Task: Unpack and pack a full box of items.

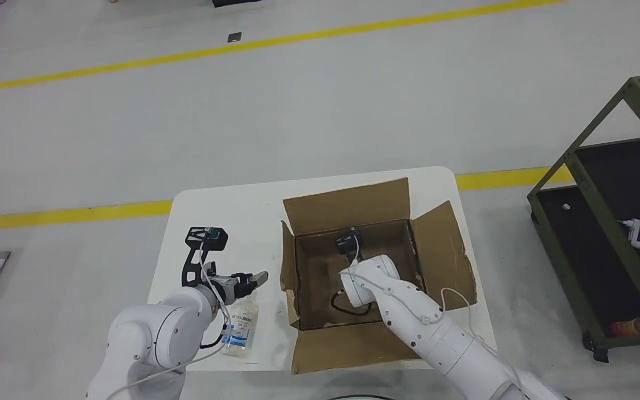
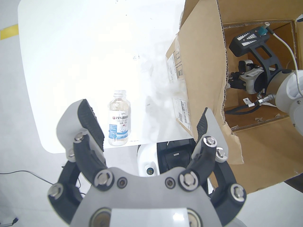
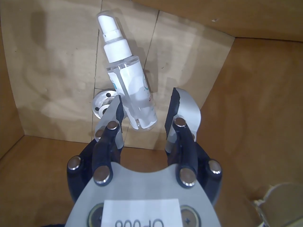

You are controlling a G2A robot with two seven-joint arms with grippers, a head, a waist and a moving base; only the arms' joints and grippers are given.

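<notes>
The right claw [image 3: 147,98] is down inside the box [image 3: 260,72], its jaws parted to a medium gap and gripping nothing. A spray bottle [image 3: 132,88] lies on the box floor between the fingers. Its base sits in the gap and its white nozzle points away toward the far wall. One finger [image 3: 118,109] is just beside the bottle's side, though contact cannot be judged; the other stands apart from it. A small metal disc [image 3: 101,102] lies on the floor next to the bottle, partly behind that near finger.

The left claw [image 2: 145,108] hangs over the desk [image 2: 71,36] outside the box, jaws spread wide and empty. Below it a clear bottle [image 2: 119,119] with a blue and white label rests on the desk near the edge closest to the robot, just beside the box's side.

In the top view the box [image 1: 440,245] sits on the desk's right half with all four flaps folded outward. A dark green cart [image 1: 590,200] stands on the floor well apart to the right.
</notes>
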